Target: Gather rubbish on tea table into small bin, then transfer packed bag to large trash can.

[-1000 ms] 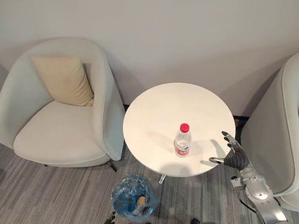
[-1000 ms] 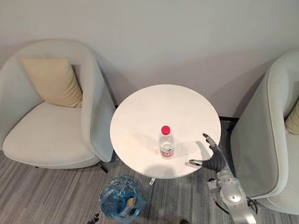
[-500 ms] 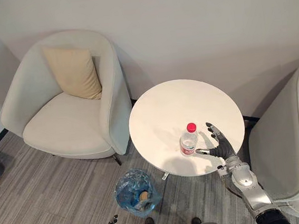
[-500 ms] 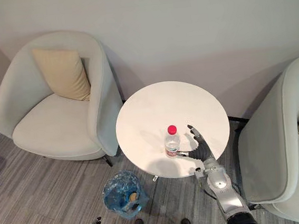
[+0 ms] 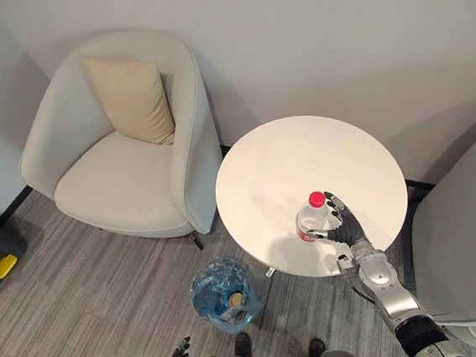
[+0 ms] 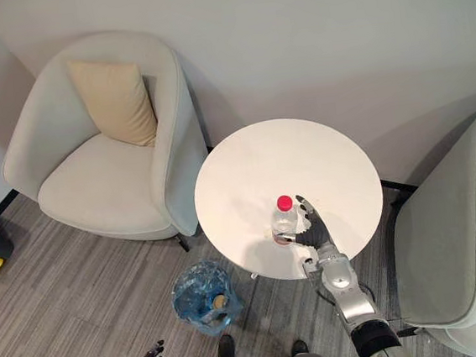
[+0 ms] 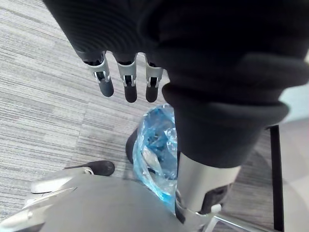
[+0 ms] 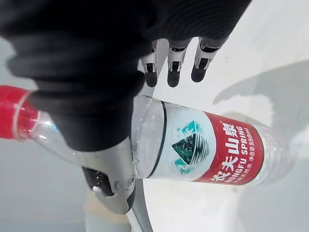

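Right wrist view: bottle (image 8: 212, 150), clear plastic with red cap and red label, sits between the thumb and fingers of the right hand (image 8: 175, 65)
Right hand: fingers extended straight past the bottle, not curled round it; thumb lies against its side; hand is spread, no grip made
Bottle position: upright on the tea table (image 5: 303, 155), on the side of the round white top near the robot, clear of the rim
Left hand: (image 7: 126, 72) hangs low above the grey striped floor, fingers straight and relaxed, holding nothing
Small bin: (image 5: 224, 291) lined with a blue bag, stands on the floor just beside the table's foot, to the robot's left; a brownish item lies inside
Surroundings: pale armchair (image 5: 127, 164) with a tan cushion (image 5: 133, 100) left of the table; second pale armchair (image 5: 467, 241) to the right
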You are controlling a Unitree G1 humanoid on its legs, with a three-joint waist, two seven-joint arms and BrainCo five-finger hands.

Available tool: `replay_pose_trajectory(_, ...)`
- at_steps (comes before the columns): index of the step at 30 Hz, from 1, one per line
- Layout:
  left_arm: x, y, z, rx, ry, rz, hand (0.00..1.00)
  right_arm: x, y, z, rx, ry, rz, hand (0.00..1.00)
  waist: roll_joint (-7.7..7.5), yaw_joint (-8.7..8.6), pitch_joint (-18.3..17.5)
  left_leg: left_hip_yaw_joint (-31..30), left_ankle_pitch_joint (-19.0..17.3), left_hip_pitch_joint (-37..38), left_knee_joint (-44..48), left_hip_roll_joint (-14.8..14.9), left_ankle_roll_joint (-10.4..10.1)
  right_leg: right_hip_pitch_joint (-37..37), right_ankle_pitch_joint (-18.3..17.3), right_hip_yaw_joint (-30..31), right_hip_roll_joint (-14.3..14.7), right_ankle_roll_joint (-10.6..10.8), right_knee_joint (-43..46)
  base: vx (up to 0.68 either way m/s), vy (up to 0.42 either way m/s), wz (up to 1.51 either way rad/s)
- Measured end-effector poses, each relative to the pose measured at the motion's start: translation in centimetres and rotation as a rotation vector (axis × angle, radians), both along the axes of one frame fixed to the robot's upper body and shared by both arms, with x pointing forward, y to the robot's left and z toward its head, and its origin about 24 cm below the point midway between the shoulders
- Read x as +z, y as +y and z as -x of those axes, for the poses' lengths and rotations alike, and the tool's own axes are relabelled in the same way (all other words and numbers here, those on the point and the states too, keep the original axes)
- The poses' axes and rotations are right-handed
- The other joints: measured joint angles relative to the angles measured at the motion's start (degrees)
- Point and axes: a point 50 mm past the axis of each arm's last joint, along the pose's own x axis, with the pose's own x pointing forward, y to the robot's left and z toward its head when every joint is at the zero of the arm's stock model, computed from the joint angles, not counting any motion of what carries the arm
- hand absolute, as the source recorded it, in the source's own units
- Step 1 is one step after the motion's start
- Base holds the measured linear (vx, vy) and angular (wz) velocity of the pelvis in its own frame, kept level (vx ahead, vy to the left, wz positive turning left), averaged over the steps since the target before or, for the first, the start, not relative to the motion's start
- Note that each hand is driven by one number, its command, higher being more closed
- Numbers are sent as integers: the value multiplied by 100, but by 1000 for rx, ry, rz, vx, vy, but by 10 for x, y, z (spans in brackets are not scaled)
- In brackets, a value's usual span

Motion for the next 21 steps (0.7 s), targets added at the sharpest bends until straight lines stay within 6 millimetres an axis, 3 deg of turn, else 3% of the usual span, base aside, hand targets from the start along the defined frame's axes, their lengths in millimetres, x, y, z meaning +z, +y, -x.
replay_pose_trajectory(7,2,-1,-7,-6,-22,1,0,5,8,-14,2,-12,-31,0,22,55,139,-85,2,-45,19,-14,-1,5,-4,-100,-8,-2,-4,-10,0,6)
replay_pose_trajectory(8,2,-1,-8,-9,-23,2,0,5,8,-16,-2,-11,-38,100,22,56,143,-115,3,-83,37,-17,-2,-6,-7,-132,-9,-5,-4,-22,-8,16)
replay_pose_trajectory(12,3,-5,-11,-24,-35,9,0,9,8,-24,-17,-22,-39,100,55,147,185,-198,10,-124,50,-22,-11,-3,-23,-188,-6,-25,-3,-12,-7,10)
replay_pose_trajectory(21,5,-9,-16,-21,-59,21,0,16,7,-36,-41,-36,-42,100,117,169,368,-345,56,-210,49,-29,-34,-18,-44,-336,-3,-53,6,-16,-5,9)
